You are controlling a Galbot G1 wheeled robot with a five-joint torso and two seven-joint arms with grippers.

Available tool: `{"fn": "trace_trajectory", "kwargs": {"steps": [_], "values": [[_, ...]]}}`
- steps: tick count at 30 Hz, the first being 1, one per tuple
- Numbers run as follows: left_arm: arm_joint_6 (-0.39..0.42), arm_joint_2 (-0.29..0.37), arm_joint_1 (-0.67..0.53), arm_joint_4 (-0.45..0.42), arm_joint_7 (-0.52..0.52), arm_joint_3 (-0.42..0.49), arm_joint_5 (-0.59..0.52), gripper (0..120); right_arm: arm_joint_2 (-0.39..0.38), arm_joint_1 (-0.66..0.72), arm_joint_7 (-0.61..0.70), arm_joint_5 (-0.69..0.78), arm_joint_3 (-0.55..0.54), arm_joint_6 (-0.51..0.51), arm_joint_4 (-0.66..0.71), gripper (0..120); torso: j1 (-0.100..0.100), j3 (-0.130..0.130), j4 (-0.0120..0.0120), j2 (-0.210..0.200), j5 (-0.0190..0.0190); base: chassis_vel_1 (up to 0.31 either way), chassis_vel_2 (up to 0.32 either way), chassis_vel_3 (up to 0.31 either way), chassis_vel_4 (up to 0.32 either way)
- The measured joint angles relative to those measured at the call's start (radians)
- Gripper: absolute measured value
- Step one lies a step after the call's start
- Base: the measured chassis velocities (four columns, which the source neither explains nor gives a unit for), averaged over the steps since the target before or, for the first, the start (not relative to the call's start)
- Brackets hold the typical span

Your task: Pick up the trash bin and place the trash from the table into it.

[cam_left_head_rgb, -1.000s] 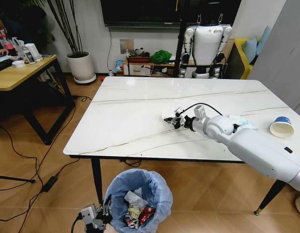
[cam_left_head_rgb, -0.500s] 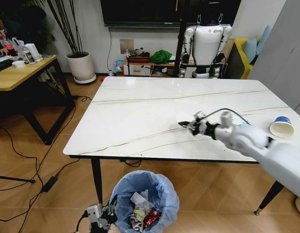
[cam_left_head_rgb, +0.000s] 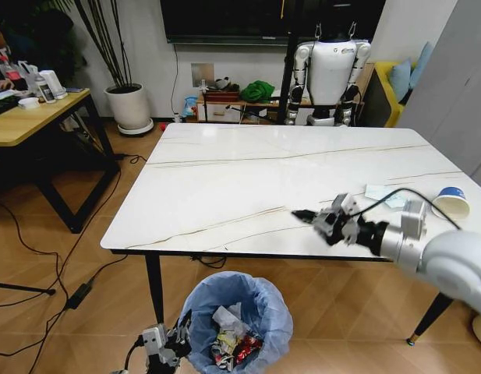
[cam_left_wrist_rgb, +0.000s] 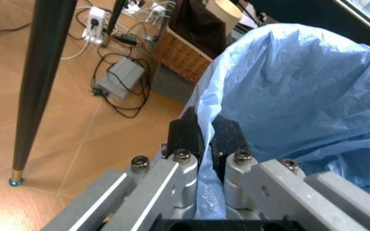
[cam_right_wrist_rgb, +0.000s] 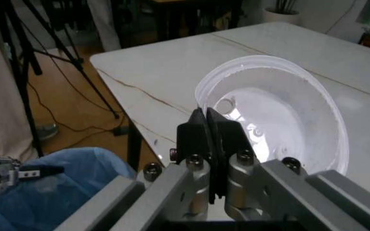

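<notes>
The right gripper point(cam_left_head_rgb: 309, 216) clenched a white plastic bowl above the table point(cam_left_head_rgb: 224, 179) edge. At nine o'clock, the left gripper point(cam_left_wrist_rgb: 205, 137) pinched the trash bin point(cam_left_head_rgb: 238, 300) liner.

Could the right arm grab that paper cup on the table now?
Probably not yet. The right gripper is already shut on a white plastic bowl, so it has no free grip. The paper cup lies on the table with a pale blue tissue next to it.
</notes>
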Motion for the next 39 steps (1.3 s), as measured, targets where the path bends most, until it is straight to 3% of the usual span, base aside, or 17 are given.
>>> {"fn": "trace_trajectory", "kwargs": {"steps": [9,20,37,39], "values": [[0.001,-0.009,-0.002,0.0,0.0,-0.01,0.0,0,0.079,-0.06,-0.049,-0.065,-0.064,0.073,0.042,0,0.0,0.0,-0.0002,0.0,0.0,0.0,0.0,0.0,0.0],[0.007,-0.028,-0.007,0.017,-0.001,0.001,-0.001,0,0.093,-0.153,-0.232,-0.408,-0.12,0.182,0.013,0,0.0,0.0,-0.0003,0.0,-0.0001,0.0,0.0,0.0,0.0],[0.015,-0.051,-0.031,0.028,-0.005,0.021,-0.012,0,0.107,-0.147,-0.276,-0.506,-0.222,0.229,0.006,0,0.0,0.0,-0.0004,0.0,0.0001,0.0,0.0,0.0,0.0],[0.015,-0.055,-0.032,0.031,-0.005,0.028,-0.013,0,0.106,-0.149,-0.276,-0.507,-0.223,0.23,0.004,11,0.0,0.0,-0.0003,0.0,0.0,0.0,0.0,0.0,0.0]]}}
